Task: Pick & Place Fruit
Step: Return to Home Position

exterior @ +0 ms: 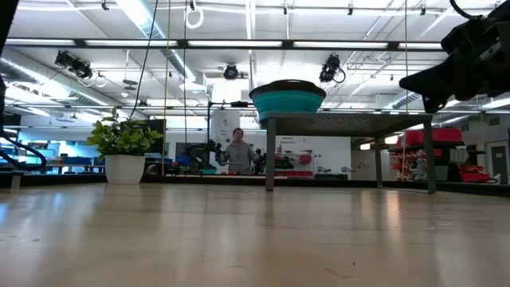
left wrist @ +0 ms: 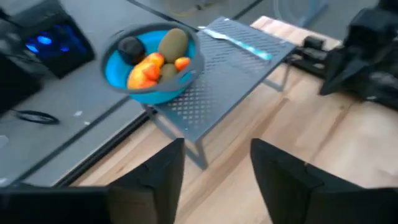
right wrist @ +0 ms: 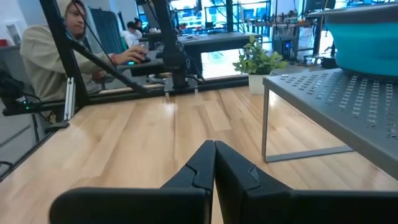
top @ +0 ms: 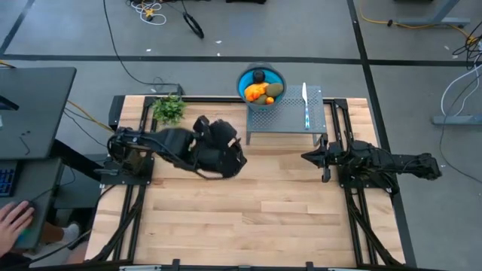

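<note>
The fruit lies heaped in a blue bowl on the far left corner of a grey perforated rack: orange pieces, a brown-green oval and a dark round one. My left gripper hovers open above the table, left of the rack and clear of it, facing the bowl. My right gripper is shut and empty, held about level with the rack's top at the table's right side near the rack's right legs. A pale-handled knife lies on the rack.
A potted green plant stands at the table's far left. The bowl overhangs the rack's far edge. Bare wood stretches across the near half of the table. A person's hand shows at a desk beyond the table's left side.
</note>
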You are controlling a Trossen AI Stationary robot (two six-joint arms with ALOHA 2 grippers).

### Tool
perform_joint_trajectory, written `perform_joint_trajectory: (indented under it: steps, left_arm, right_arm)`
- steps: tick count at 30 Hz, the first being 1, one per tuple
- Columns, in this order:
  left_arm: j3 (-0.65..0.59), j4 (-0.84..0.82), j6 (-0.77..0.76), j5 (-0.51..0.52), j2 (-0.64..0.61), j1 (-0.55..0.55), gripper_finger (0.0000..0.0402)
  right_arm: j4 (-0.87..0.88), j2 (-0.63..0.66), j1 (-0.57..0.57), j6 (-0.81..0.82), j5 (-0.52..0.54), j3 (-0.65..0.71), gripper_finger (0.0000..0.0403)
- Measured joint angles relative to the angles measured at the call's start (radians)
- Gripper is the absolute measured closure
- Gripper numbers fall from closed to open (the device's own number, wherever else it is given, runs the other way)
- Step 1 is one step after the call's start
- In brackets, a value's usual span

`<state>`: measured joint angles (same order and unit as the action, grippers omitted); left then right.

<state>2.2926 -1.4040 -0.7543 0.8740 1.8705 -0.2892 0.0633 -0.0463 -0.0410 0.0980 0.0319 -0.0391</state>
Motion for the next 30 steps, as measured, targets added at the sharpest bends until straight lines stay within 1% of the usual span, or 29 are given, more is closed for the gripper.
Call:
perform_joint_trajectory:
  steps: [2,4,5,6,7,9,10,11,12,14,15,17,20,22,25,27,29,30]
  left_arm:
    - [-0.095,0.021,-0.045,0.046,-0.021,-0.025,0.0229]
    - [-0.249,0.123,-0.086,0.072,-0.056,-0.049,0.0258]
    - [-0.345,0.209,-0.098,0.077,-0.078,-0.06,0.0274]
    - [-0.444,0.332,-0.094,0.075,-0.102,-0.068,0.0293]
    - [-0.551,0.493,-0.063,0.06,-0.129,-0.074,0.0312]
    - [-0.763,0.867,0.061,-0.019,-0.195,-0.075,0.0356]
    - [-0.862,1.057,0.126,-0.078,-0.228,-0.066,0.0377]
    - [-0.957,1.255,0.19,-0.154,-0.264,-0.053,0.0388]
    - [-1.05,1.415,0.245,-0.232,-0.303,-0.037,0.0391]
    - [-1.208,1.65,0.321,-0.347,-0.383,0.002,0.0391]
    - [-1.283,1.717,0.344,-0.384,-0.432,0.02,0.0391]
    - [-1.41,1.781,0.374,-0.451,-0.537,0.055,0.0394]
    - [-1.554,1.822,0.356,-0.499,-0.684,0.095,0.0396]
    - [-1.628,1.808,0.349,-0.503,-0.794,0.113,0.0392]
    - [-1.702,1.821,0.315,-0.484,-0.938,0.124,0.0374]
    - [-1.745,1.749,0.324,-0.502,-1.035,0.123,0.0364]
    - [-1.788,1.66,0.393,-0.533,-1.13,0.117,0.0357]
    - [-1.816,1.635,0.433,-0.522,-1.177,0.116,0.0355]
  right_arm:
    - [0.0,0.0,0.0,0.001,-0.001,0.0,0.0385]
    - [0.0,0.0,0.0,0.002,-0.001,0.0,0.0385]
    - [0.0,0.0,0.0,0.002,-0.001,0.0,0.0385]
    - [0.0,0.0,0.0,0.002,-0.001,0.0,0.0385]
    - [-0.001,0.0,0.0,0.002,-0.001,0.0,0.0385]
    - [0.0,0.0,0.0,0.002,-0.001,0.0,0.0385]
    - [0.0,0.0,0.0,0.002,-0.001,0.0,0.0385]
    - [0.0,0.0,0.0,0.002,-0.001,0.0,0.0385]
    - [0.0,0.0,0.0,0.002,-0.001,0.0,0.0385]
    - [-0.001,0.0,0.0,0.002,-0.006,0.0,0.0385]
    - [0.0,0.0,0.0,0.002,-0.007,0.0,0.0385]
    - [-0.001,0.0,0.0,0.002,-0.007,0.0,0.0385]
    - [0.0,0.0,0.0,0.002,-0.007,0.0,0.0385]
    - [0.0,0.0,0.0,0.002,-0.007,0.0,0.0385]
    - [-0.001,0.0,0.0,0.002,-0.007,0.0,0.0385]
    - [0.0,0.0,0.0,0.002,-0.007,0.0,0.0385]
    - [0.0,0.0,0.0,0.002,-0.008,0.0,0.0385]
    - [0.0,0.0,0.0,0.002,-0.008,0.0,0.0385]
